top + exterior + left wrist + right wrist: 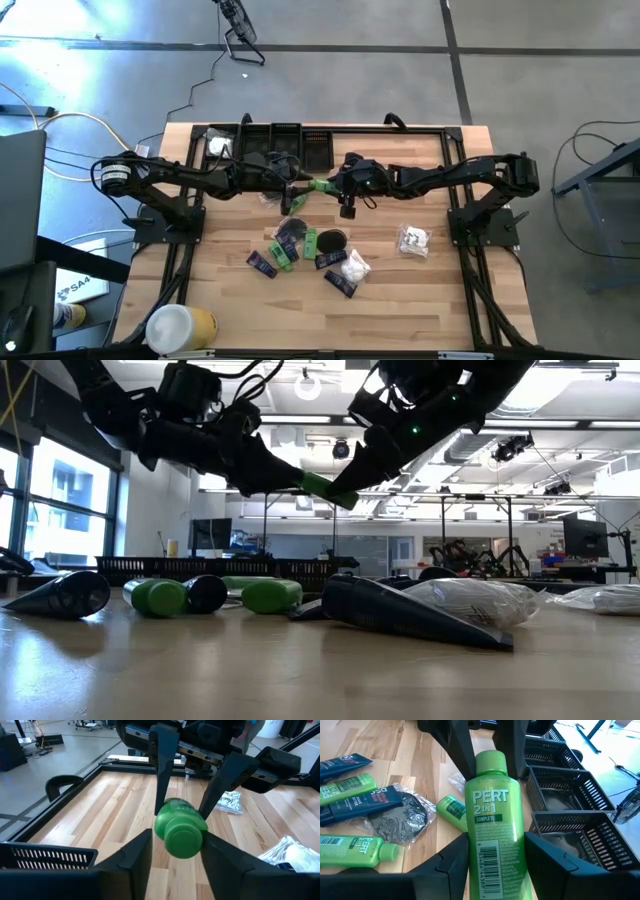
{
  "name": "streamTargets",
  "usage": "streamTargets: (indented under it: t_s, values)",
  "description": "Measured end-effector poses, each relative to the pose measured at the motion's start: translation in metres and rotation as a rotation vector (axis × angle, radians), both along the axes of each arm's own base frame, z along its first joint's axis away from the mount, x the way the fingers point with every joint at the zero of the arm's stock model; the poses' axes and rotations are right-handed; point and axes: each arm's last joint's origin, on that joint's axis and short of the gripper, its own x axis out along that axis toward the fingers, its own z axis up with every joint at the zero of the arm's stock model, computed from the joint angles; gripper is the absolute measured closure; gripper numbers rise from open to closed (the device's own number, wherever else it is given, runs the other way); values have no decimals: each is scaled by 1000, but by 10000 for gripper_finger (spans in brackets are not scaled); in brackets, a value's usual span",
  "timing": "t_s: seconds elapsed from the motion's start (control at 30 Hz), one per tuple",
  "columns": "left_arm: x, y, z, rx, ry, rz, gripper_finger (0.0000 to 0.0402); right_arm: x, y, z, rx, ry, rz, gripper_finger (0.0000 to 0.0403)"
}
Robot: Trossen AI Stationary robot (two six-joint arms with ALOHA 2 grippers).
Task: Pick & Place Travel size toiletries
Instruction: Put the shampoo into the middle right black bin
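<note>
The high view looks straight down from well above on the whole wooden table [230, 300], while the low view sits at tabletop height, looking level across it into the room beyond. Each wrist view looks forward, close in, past its own arm's fingers, and the two face each other along the green bottle [180, 827] held in mid-air. That bottle shows in all four views, end-on in the left wrist view and label-up in the right wrist view.
</note>
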Motion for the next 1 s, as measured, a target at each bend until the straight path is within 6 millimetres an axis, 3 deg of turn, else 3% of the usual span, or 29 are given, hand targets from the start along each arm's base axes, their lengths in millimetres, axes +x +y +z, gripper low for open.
streamTargets:
  t_s: [0.33,1.0]
  values:
    - [0,0,0,-1,-3,-1,303,0,0,0,0,1,0,238]
    - [0,0,0,0,-1,0,307,0,0,0,-1,2,0,238]
